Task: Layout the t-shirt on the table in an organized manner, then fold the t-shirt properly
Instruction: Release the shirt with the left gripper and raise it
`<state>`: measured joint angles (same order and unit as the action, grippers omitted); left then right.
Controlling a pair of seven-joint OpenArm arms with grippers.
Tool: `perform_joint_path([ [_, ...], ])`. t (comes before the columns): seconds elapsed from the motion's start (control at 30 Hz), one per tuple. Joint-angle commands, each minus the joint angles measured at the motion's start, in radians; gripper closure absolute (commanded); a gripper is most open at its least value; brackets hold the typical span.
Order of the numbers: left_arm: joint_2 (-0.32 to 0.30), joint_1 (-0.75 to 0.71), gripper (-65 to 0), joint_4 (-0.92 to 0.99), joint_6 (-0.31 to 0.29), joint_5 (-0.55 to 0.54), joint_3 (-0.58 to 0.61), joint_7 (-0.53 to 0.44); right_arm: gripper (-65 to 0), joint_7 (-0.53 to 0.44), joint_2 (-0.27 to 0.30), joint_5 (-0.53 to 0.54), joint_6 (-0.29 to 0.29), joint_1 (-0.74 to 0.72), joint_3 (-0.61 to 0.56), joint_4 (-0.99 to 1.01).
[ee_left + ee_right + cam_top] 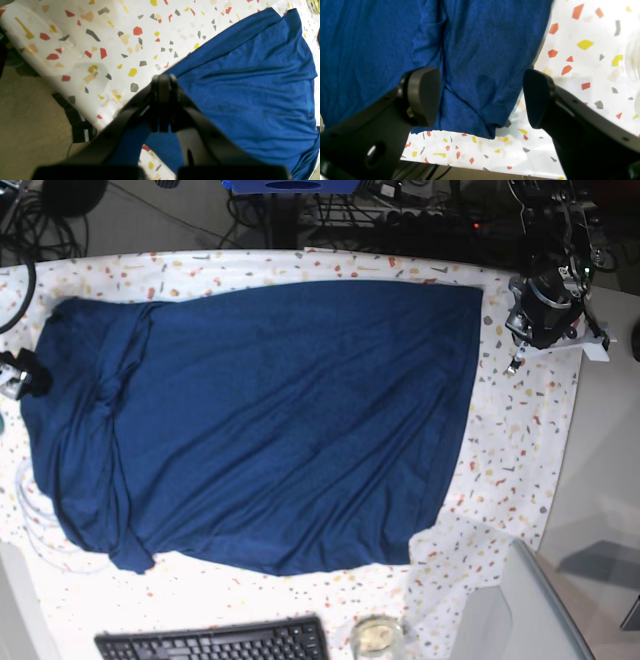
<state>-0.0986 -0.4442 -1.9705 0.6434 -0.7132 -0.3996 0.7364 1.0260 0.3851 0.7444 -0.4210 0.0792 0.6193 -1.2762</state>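
Observation:
The dark blue t-shirt (270, 420) lies spread wide over the speckled table (520, 440), with wrinkles and a bunched part at its left end. In the base view my left gripper (515, 362) hangs at the right, just off the shirt's top right corner. The left wrist view shows that gripper (163, 80) shut, its tips at the t-shirt (250, 82) edge; whether fabric is pinched I cannot tell. My right gripper (481, 97) stands open over a folded end of the t-shirt (475, 62), near the table's edge. In the base view it (15, 375) sits at the far left.
A black keyboard (210, 642) and a small glass jar (375, 635) lie along the near edge. A clear plastic sheet (500, 600) rests at the lower right corner. Cables and a black box (80, 127) lie on the floor beyond the table's edge.

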Motion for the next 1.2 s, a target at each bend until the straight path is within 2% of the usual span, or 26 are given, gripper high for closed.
perform_joint_path([
  [0.0,-0.005,0.009,0.0,-0.028,-0.009,-0.004,-0.003,-0.016,-47.4,-0.011,0.027,0.014,-0.008,-0.002,0.015,-0.018],
  [0.2,-0.005,0.017,0.0,-0.031,-0.009,-0.004,-0.003,-0.016,-47.3,-0.019,0.031,0.016,-0.008,0.038,0.015,-0.02],
  [0.37,-0.006,0.017,0.0,-0.033,-0.01,-0.049,-0.003,-0.016,-47.3,-0.089,0.028,0.014,-0.008,0.081,0.006,-0.032],
  [0.47,-0.011,0.017,0.0,-0.033,-0.072,-0.102,-0.011,-0.016,-47.3,-0.108,0.028,0.014,-0.008,0.083,0.006,-0.032],
  [0.53,-0.011,0.018,0.0,-0.031,-0.135,-0.102,-0.014,-0.016,-47.3,-0.109,0.028,0.014,-0.008,0.08,0.006,-0.032],
  [0.6,-0.011,0.032,0.0,-0.026,-0.164,-0.102,-0.011,-0.016,-47.3,-0.109,0.027,0.014,-0.008,0.075,0.006,-0.03],
  [0.97,-0.01,0.043,0.0,-0.025,-0.164,-0.102,-0.005,-0.015,-47.3,-0.111,0.027,0.014,-0.008,0.018,-0.112,-0.023],
  [1.17,-0.011,0.041,0.0,-0.025,-0.164,-0.102,-0.011,-0.015,-47.3,-0.111,0.03,0.014,-0.008,0.003,-0.114,-0.01],
])
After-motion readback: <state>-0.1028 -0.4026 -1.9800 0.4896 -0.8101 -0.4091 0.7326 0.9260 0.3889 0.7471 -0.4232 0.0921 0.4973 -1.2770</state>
